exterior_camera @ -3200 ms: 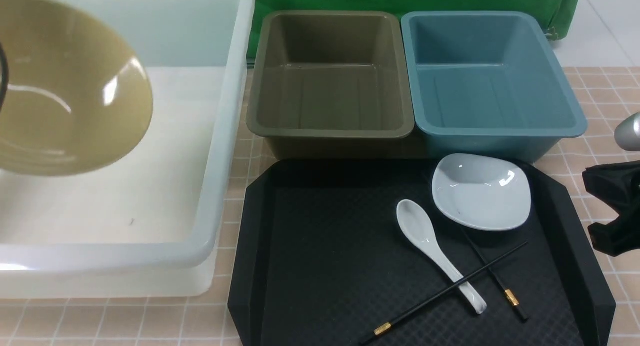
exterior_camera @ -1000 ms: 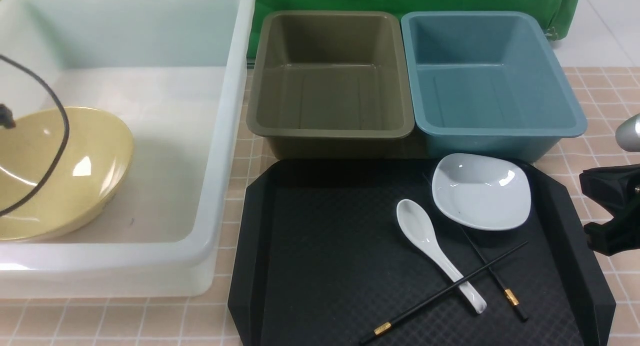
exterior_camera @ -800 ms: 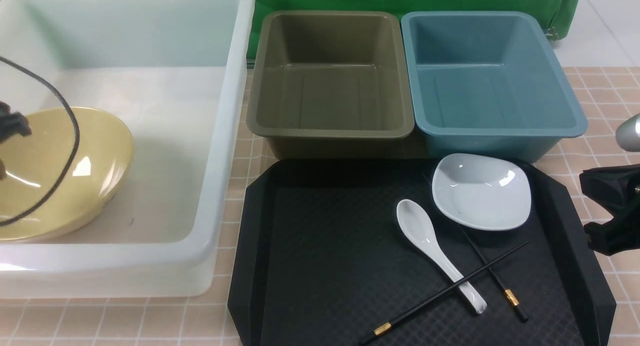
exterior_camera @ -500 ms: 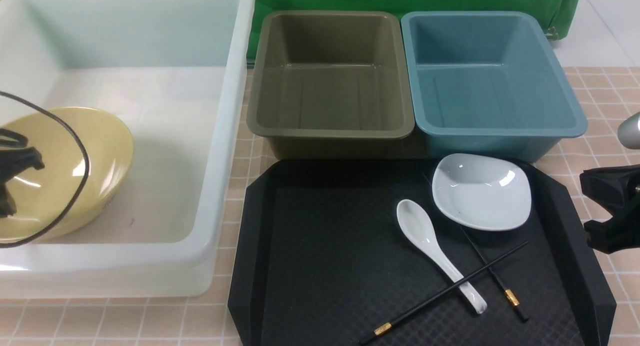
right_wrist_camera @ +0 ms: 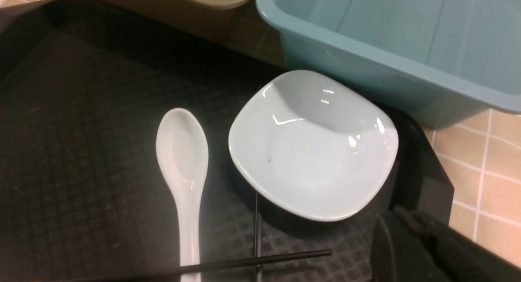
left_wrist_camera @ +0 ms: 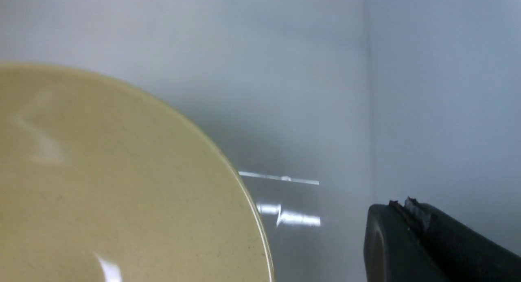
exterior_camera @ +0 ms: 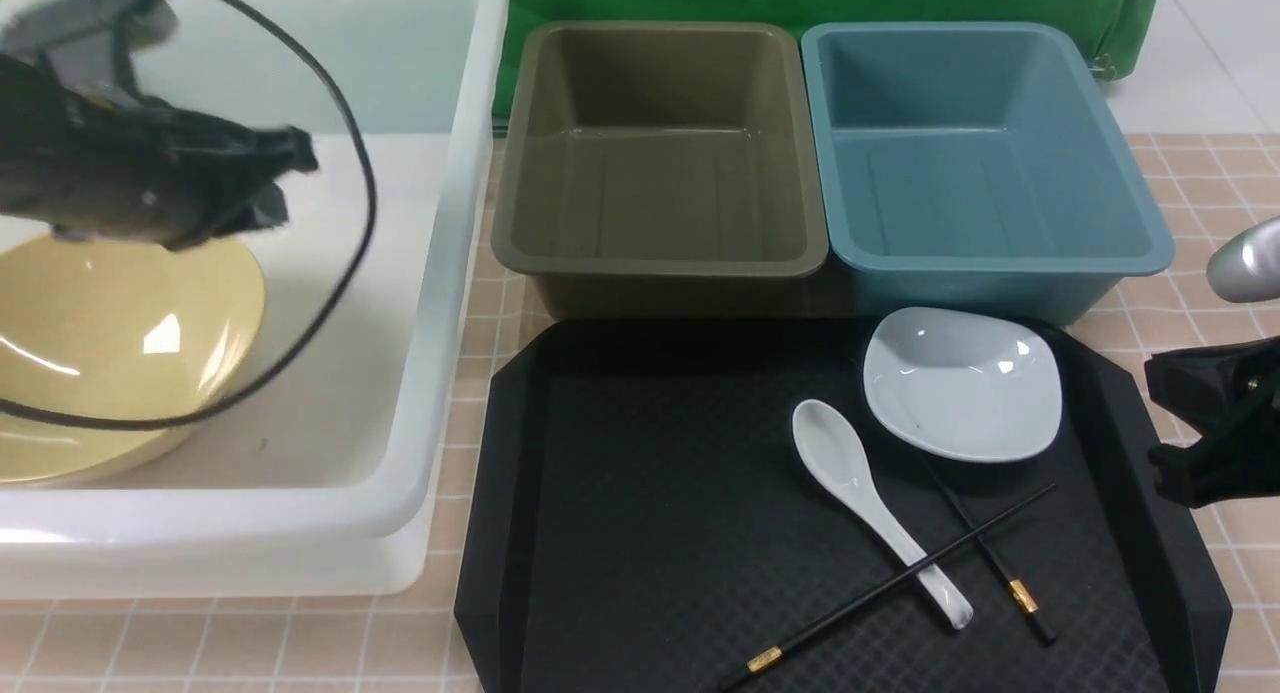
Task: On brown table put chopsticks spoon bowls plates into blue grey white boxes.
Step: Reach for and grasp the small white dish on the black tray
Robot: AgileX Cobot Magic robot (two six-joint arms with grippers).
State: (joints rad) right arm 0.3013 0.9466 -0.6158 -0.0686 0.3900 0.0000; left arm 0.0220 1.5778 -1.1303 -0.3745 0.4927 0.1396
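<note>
Plainly, the step in hand looked like the handover from bowl to tray, and doing it well would begin nearest the robot: the chopsticks (exterior_camera: 850, 607) lay crossed on the black tray (exterior_camera: 650, 493), one resting over the handle of the spoon (exterior_camera: 840, 458) and the other running in under the plate (exterior_camera: 962, 385), so whichever piece was taken first should be lifted straight up, not dragged, lest it stir the rest. The right gripper (right_wrist_camera: 403, 225) hung just off the tray's right side, shut on nothing; it would have to open before coming down, and the plate, just before the blue box (exterior_camera: 980, 193), seemed the easiest first catch by its rim. Farther back on the left, the left gripper (left_wrist_camera: 405, 210) hovered closed and empty above the white box (exterior_camera: 452, 273), apart from the bowl (exterior_camera: 120, 353) sitting on that box's floor; it should rise clear so that its looping cable (exterior_camera: 370, 208) snagged neither bowl nor wall. Counted near to far on the table (exterior_camera: 200, 643): two chopsticks, one spoon, one plate, one tray, one bowl, three boxes, the grey box (exterior_camera: 660, 193) and the blue one both empty, and two grippers.
</note>
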